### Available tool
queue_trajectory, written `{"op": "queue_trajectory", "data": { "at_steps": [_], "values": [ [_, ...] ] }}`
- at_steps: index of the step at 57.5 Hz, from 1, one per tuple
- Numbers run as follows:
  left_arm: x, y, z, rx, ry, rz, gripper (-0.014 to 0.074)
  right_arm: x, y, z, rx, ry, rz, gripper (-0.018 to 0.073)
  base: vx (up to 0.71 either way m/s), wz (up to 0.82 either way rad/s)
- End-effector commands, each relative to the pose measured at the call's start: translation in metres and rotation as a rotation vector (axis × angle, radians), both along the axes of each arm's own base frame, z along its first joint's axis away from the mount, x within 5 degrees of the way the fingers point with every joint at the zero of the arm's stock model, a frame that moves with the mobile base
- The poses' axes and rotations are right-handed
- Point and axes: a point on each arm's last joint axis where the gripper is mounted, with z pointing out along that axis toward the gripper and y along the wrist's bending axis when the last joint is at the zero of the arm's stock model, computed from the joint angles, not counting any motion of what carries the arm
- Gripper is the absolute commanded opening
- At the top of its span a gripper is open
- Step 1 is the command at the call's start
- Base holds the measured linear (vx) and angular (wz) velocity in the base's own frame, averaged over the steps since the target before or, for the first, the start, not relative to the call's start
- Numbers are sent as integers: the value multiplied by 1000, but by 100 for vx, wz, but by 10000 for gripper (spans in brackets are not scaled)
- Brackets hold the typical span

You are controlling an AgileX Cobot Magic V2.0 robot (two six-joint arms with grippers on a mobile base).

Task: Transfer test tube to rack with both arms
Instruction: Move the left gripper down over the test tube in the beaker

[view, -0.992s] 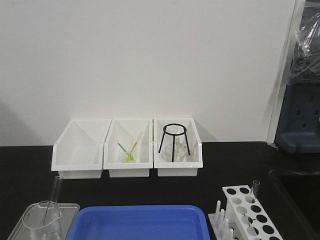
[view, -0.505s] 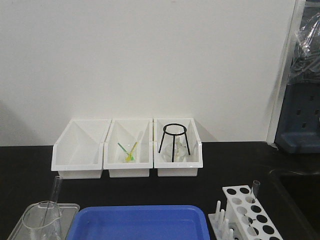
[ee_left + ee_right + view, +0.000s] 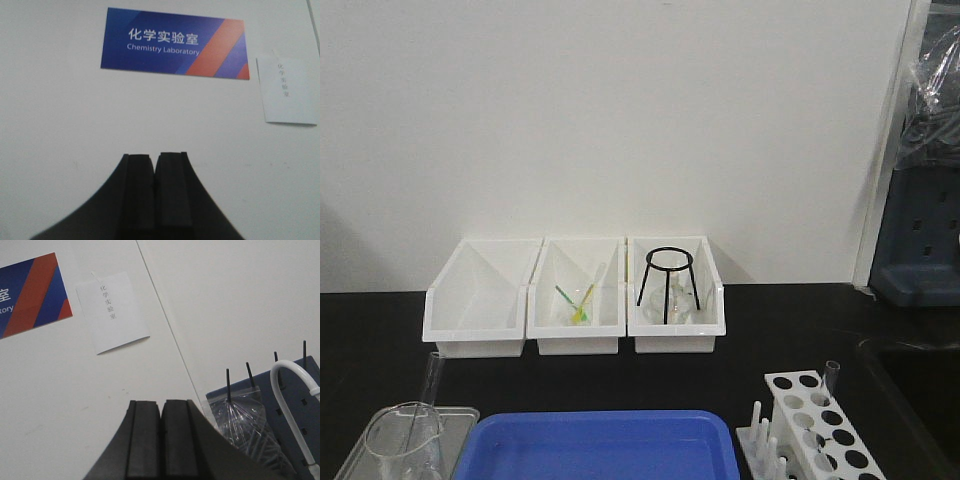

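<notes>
Left gripper [image 3: 154, 159] and right gripper [image 3: 161, 405]: jaws pressed together, empty, facing the wall. The test tube [image 3: 431, 378], apparently leaning in the beaker [image 3: 405, 440], lies outside both grippers' view. Open the left jaws before descending to it; the rack [image 3: 815, 425] stands well apart.

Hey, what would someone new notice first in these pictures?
Probably the blue tray at the front edge of the black table, with three white bins lined up behind it. In the left wrist view, the blue Chemistry Laboratory sign stands out above the left arm's shut fingers.

left pincer [image 3: 155, 157] closed (jaws touching) | blue lab sign [image 3: 172, 42] above | paper note [image 3: 287, 90] right
</notes>
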Motion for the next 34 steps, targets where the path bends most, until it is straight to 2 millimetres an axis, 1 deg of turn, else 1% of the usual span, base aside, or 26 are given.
{"op": "queue_trajectory", "data": {
  "at_steps": [1,7,15,20,27,34],
  "values": [
    [25,-1,8,-7,18,-16,-4,5,-3,23,-1,-99,-23,-8,0,0],
    [51,-2,2,-6,92,-23,-4,13,-6,28,8,-120,-34,-8,0,0],
    [93,-2,-11,-6,181,-19,-4,31,-8,26,17,-92,-23,-8,0,0],
    [109,-2,-14,-7,185,-17,-4,45,-5,23,21,-72,26,-8,0,0],
    [131,-3,-11,-5,222,-17,-4,68,5,19,19,-47,109,-8,0,0],
    [151,-3,-1,-6,281,-21,-4,88,14,17,16,-97,141,-8,0,0]
  ]
}}
